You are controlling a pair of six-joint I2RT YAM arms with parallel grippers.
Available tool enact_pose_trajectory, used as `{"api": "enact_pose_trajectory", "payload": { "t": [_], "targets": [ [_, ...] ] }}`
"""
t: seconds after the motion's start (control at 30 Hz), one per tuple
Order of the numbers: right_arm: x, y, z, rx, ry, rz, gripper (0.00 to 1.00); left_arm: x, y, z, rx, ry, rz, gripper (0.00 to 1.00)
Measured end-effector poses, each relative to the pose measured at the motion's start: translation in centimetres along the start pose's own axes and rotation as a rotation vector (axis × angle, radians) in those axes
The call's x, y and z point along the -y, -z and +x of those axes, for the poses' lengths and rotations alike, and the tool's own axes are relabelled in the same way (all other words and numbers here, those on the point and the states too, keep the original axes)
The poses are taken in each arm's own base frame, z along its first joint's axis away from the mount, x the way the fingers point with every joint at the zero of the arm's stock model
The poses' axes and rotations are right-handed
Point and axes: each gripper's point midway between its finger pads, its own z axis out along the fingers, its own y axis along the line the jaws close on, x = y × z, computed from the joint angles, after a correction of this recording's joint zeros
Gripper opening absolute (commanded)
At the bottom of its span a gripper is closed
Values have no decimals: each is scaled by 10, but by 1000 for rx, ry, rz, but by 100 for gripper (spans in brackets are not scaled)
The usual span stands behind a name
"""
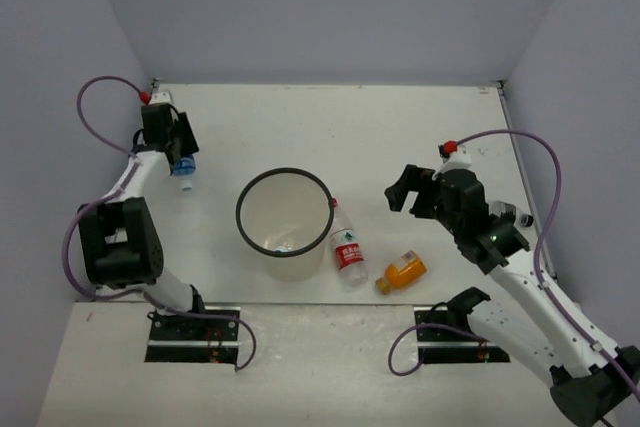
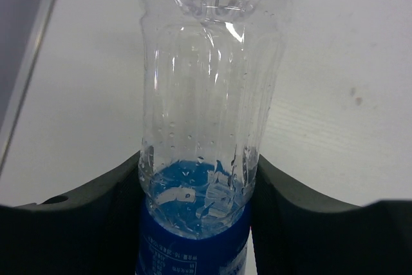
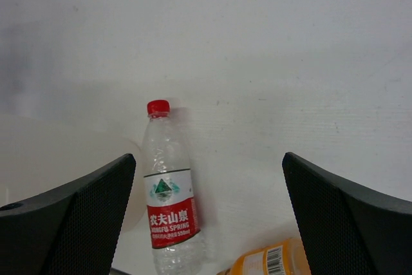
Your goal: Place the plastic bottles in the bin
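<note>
Top external, left to right: left gripper (image 1: 181, 150) is out near the far left wall, clamped on the blue-label bottle (image 1: 184, 169). Left wrist shows the fingers (image 2: 96, 223) pinching across the label, long axis running straight out between them. The bin (image 1: 238, 209) sits right of that grip and nearer the bases, well apart, so next move is probably a carry right with the left arm. The red-cap bottle (image 1: 347, 245) lies against the bin's right side, cap pointing away from the bases, with the orange bottle (image 1: 402, 272) just beside it. The right gripper (image 1: 405, 190) hovers wide open and empty, nearer to both.
</note>
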Motion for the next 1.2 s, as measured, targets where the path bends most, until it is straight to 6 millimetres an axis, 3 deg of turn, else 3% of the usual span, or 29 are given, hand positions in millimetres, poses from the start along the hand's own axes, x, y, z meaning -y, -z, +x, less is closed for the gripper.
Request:
{"api": "enact_pose_trajectory", "payload": {
  "t": [0.2,0.33,0.5,0.6,0.77,0.87,0.97,1.2],
  "targets": [
    [14,-13,21,-76,-9,67,99,13,79,-69,232,121,73,26],
    [20,-14,26,-83,-12,88,99,49,144,-96,363,145,209,27],
    [25,-15,31,-92,-13,101,99,121,228,-100,472,85,492,26],
    [27,-14,34,-95,-12,103,99,127,269,-101,543,101,598,26],
    [27,-10,35,-85,-14,95,99,132,353,-117,721,119,823,26],
    [27,-8,34,-78,-16,90,99,142,398,-111,789,106,1010,26],
    [27,-8,36,-77,-16,85,99,147,407,-86,779,95,1121,26],
    [24,-9,37,-85,-18,66,99,162,375,-33,624,109,1220,28]
  ]
}}
